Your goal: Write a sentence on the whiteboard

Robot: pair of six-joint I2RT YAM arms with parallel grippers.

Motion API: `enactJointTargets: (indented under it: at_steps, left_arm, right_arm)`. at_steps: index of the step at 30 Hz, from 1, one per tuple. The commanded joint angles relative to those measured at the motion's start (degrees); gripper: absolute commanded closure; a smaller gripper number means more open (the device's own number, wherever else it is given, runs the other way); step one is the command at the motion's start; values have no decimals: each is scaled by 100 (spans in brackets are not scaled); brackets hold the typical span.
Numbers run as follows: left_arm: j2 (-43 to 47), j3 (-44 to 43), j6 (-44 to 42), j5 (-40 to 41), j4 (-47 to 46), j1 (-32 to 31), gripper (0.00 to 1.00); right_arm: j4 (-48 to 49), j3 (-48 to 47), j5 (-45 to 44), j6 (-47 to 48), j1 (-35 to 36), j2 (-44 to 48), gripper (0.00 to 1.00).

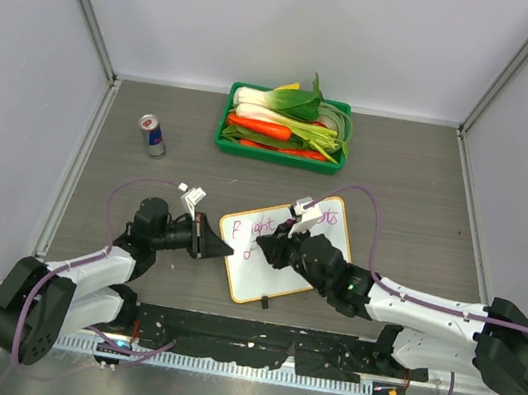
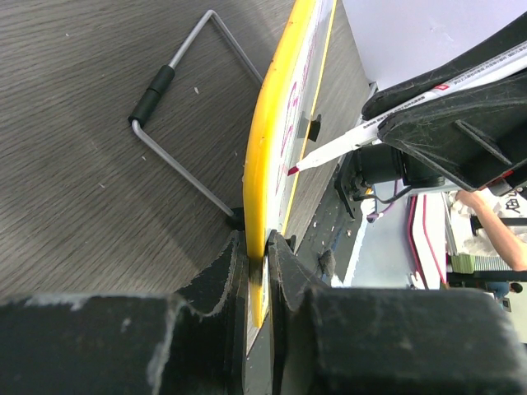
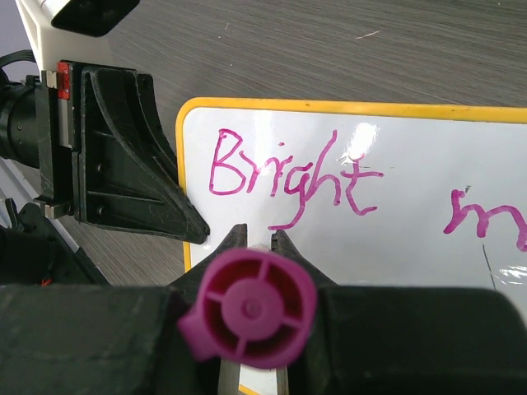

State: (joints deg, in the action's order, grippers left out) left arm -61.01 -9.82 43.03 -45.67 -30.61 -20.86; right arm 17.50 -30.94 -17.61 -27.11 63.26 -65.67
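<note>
Whiteboard (image 1: 266,277) sits near the front of the table (image 1: 418,183), left jaws clenched on its left rim. The sentence (image 3: 292,174) reads "Bright", then an "m" cut off at the wrist view's edge; from above, letters like "ts" end that line. Right jaws grasp the purple marker (image 3: 251,309) low over the board, so the second line probably remains. The right arm hides the middle words, and tip contact is unclear.

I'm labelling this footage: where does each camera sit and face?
Top external: above, behind the robot, looking down at the table; left arm and right arm show.
Left wrist: on the left arm, looking along the left pincer clamped on the whiteboard edge.
Right wrist: on the right arm, looking past the right pincer holding the marker at the writing.
Shared: all show the whiteboard.
</note>
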Motion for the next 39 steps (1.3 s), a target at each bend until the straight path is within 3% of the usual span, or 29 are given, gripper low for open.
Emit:
enactJointTargets:
  at_steps: [1,39]
  left_arm:
    - [-7,-46,-216,85,-6,-5,100]
    - [10,-37,-207,93,-6,3,100]
  right_arm:
    - [-124,-97,-200,57,-16,-69,99]
    - [-449,124,-50,-13,-25,265,99]
